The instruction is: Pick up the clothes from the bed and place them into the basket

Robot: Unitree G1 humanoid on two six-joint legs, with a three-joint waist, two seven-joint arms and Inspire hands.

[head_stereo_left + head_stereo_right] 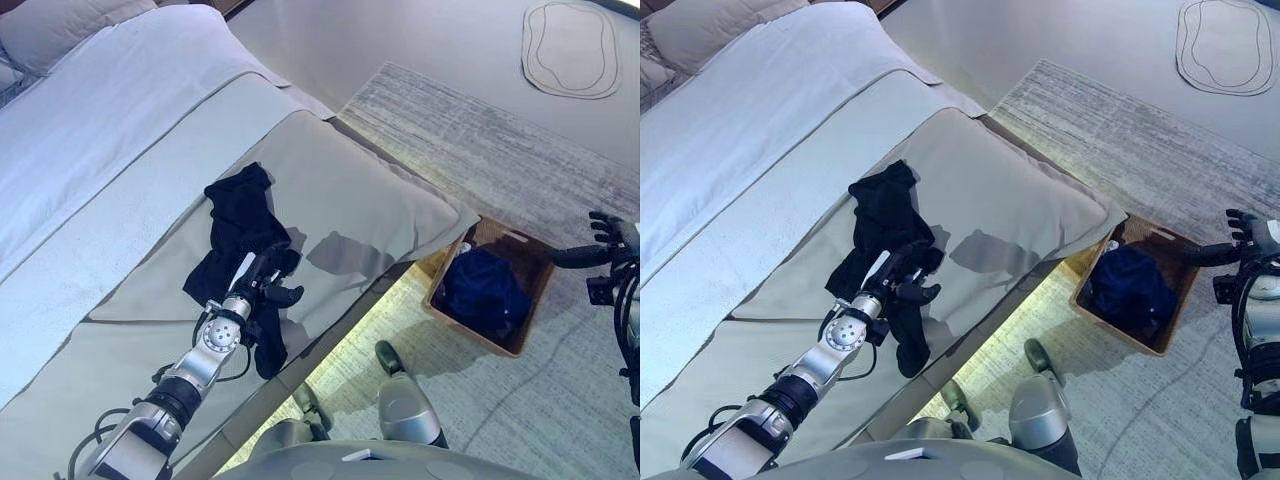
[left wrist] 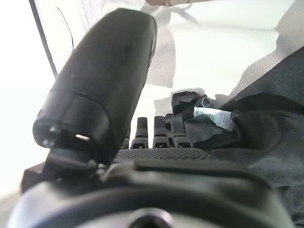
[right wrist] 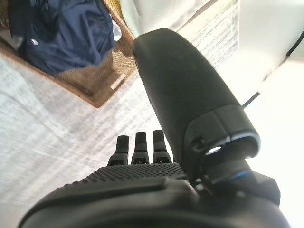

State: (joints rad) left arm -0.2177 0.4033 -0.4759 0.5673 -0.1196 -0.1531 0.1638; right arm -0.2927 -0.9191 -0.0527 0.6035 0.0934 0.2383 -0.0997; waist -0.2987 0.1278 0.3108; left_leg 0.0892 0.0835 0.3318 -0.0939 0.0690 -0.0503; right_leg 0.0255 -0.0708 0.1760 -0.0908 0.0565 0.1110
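A black garment lies crumpled on the beige bedspread, near the bed's edge. My left hand hovers over the garment's lower part, open, with fingers straight and the thumb raised off the cloth. In the left wrist view the fingers hover above the edge of the dark folds beside a white label. A brown basket stands on the floor beside the bed with a dark blue garment in it. My right hand hangs open over the floor, right of the basket, holding nothing.
A grey rug lies under the basket and along the bed. An oval pale mat sits on the floor at the far right. Pillows lie at the head of the bed, with a white sheet below them.
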